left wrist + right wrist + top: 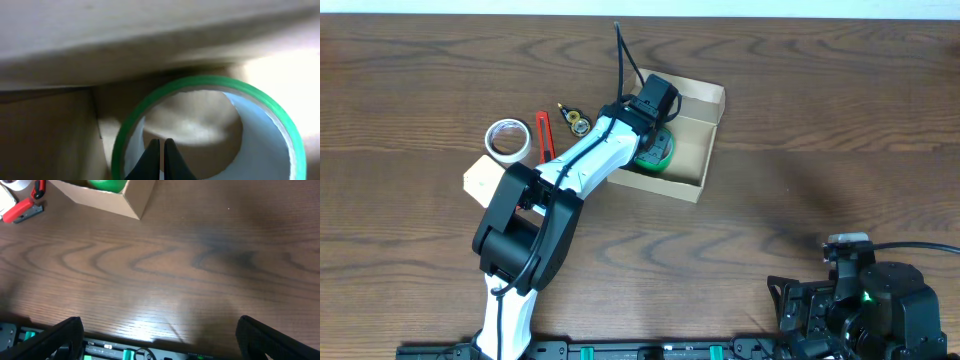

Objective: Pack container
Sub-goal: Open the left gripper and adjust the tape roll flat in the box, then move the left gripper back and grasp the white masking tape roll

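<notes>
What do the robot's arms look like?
The left arm is white with chunky black joints and a black cable. The right arm is black with a small green light. The left tool and right tool are black too.

- A tape roll [657, 156] lies in the container [692, 145] — my left gripper [161, 145] sits inside its ring.
- Left of the container: second roll [507, 139], cutter [545, 135].

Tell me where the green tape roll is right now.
Overhead, the green tape roll lies inside the box, in its near-left part, directly under the shut left gripper.
</notes>
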Controlling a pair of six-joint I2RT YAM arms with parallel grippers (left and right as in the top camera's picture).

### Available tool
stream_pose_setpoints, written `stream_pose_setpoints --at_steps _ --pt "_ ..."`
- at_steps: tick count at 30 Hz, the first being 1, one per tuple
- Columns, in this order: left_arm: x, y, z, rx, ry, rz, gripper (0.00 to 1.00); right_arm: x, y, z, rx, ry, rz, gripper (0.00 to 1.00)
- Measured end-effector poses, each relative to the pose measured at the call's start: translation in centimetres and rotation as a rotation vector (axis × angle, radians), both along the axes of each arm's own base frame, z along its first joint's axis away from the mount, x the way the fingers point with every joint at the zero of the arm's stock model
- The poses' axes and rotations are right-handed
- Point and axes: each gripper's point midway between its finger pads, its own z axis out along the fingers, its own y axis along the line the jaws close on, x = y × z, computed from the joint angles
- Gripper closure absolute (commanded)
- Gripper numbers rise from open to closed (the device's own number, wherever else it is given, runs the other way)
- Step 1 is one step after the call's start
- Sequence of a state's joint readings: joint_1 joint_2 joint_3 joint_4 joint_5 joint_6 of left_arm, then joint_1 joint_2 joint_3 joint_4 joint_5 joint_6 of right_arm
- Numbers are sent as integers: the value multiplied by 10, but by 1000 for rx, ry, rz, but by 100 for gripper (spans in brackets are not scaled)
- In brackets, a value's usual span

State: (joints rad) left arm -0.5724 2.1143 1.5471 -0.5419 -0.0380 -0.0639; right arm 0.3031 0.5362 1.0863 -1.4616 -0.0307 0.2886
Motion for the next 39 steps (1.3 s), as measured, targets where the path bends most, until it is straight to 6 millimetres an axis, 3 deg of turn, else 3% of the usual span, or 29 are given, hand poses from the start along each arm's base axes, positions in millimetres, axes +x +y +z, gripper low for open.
stream_pose_setpoints --at_steps 12,21,24,27,30,32,35,39 --pt "5 8 2 71 -51 67 94 0 0 0 0 0 0 1" --pt "-6 3 9 102 -59 53 94 0 0 0 0 0 0 1" --pt "-7 0 43 65 -108 50 94 0 0 0 0 0 0 1" --pt "-9 3 110 -10 -211 61 94 0 0 0 0 0 0 1" --pt "-16 26 183 -70 -323 103 94 0 0 0 0 0 0 1" --pt "-19 49 212 -80 -363 145 94 0 0 0 0 0 0 1" --pt "-19 92 223 -48 -357 228 94 0 0 0 0 0 0 1" --pt "-10 146 204 15 -288 342 94 0 0 0 0 0 0 1"
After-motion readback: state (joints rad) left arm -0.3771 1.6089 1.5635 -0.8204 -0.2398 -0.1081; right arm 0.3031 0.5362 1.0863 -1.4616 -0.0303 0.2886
